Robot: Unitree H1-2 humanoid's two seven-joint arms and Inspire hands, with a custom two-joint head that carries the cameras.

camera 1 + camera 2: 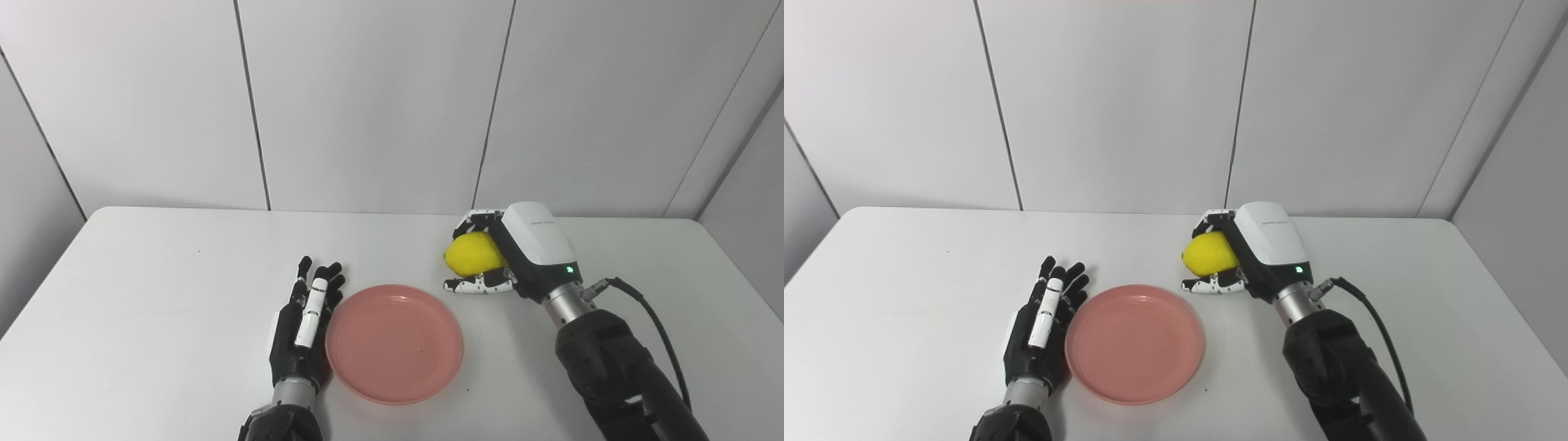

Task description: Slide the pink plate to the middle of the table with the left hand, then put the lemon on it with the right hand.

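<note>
We observed the pink plate (394,343) lying flat on the white desk (153,294), near the desk's front edge and roughly at its middle from left to right. The plate held nothing.

We recorded the left hand (304,331) lying on the desk just beside the plate's left rim, palm side toward the plate. Its fingers (318,288) were straight and lay close together, pointing away from the robot, and they gripped nothing. Whether the hand touched the rim or stood marginally apart from it, we could not tell.

We found the right hand (1240,257) behind and to the right of the plate, with its white back cover facing upward and a green indicator lit near the wrist. Its fingers were curled around the lemon (1208,253), with the thumb under the fruit and the remaining fingers over its far side. The lemon's yellow left end protruded from the grasp. The lemon sat outside the plate, just beyond the rear right section of the rim. We could not determine whether the lemon rested on the desk or was raised above it.
</note>
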